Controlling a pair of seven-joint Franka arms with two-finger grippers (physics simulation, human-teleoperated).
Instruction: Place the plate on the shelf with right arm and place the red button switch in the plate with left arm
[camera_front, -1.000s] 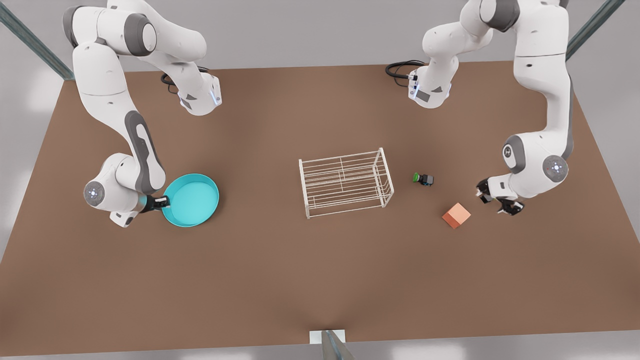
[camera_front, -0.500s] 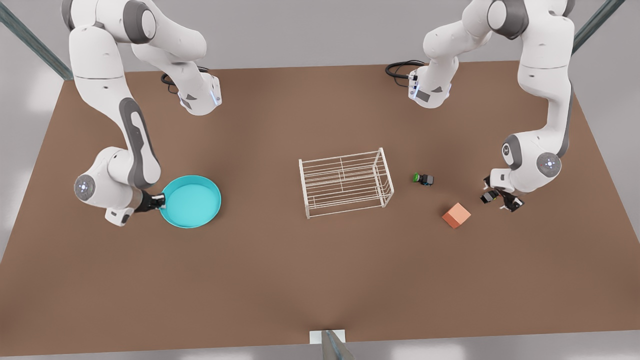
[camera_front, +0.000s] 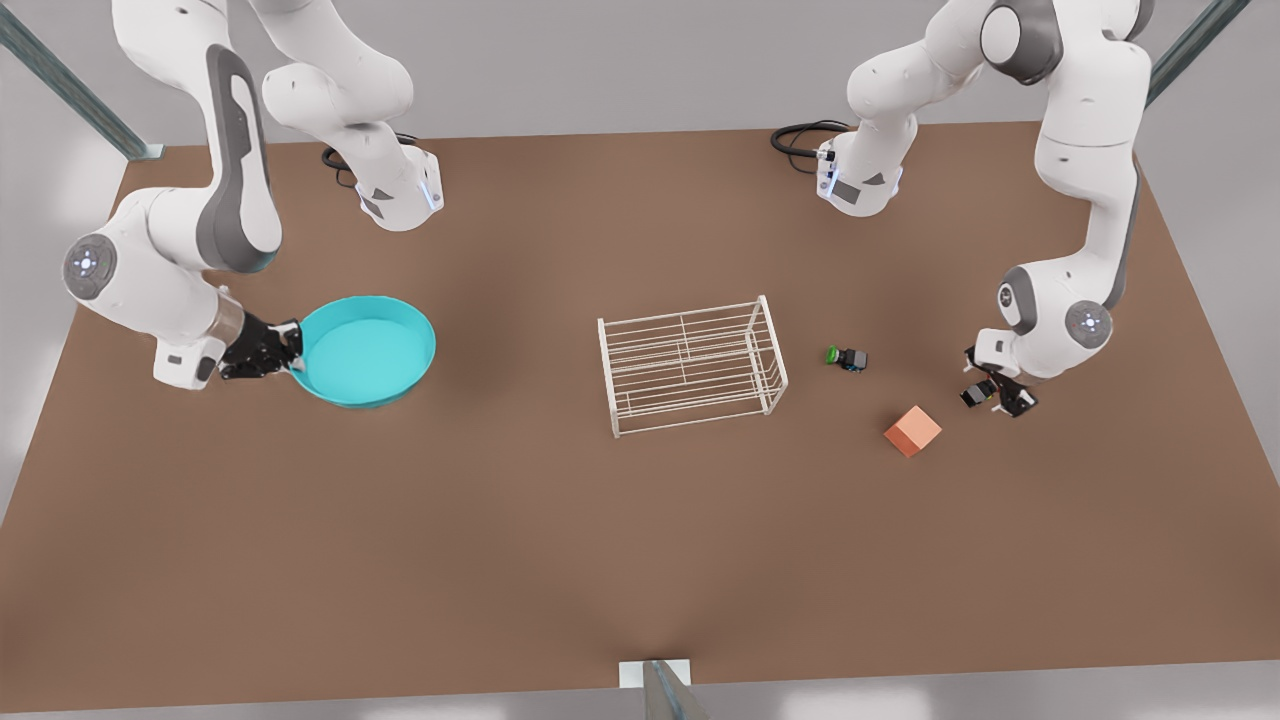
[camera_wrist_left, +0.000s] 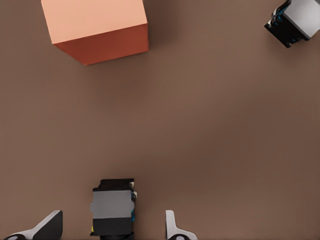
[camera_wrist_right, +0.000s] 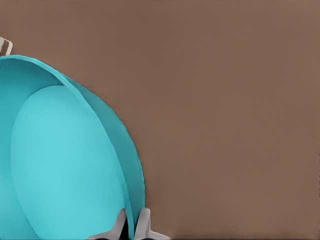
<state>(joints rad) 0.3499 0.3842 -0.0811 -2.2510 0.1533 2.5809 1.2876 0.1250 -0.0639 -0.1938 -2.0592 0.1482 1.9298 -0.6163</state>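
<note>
- The brown table (camera_front: 560, 540) has wide bare ground along its near edge and between the plate (camera_front: 368, 352) and the shelf (camera_front: 690, 366), which stands mid-table, well apart from both grippers.
- The plate is at the front view's left, tilted, with its rim pinched by the right gripper (camera_front: 290, 352); it looks lifted off the table, though the angle makes that hard to judge.
- In the right wrist view the two fingertips (camera_wrist_right: 145, 225) are clenched on the plate's thin wall (camera_wrist_right: 131, 165), one pad inside and one outside.
- The left gripper (camera_front: 992, 396) is at the front view's right, low over the table, near the orange cube (camera_front: 912, 431) but not touching it.
- In the left wrist view its fingers (camera_wrist_left: 172, 227) stand apart, released, with a small dark, grey-faced switch (camera_wrist_left: 113, 206) between them; contact cannot be told, and no red cap is visible from here.
- The green-capped switch (camera_front: 846, 358) lies just beside the shelf's end on the front view's right, apart from the cube.
</note>
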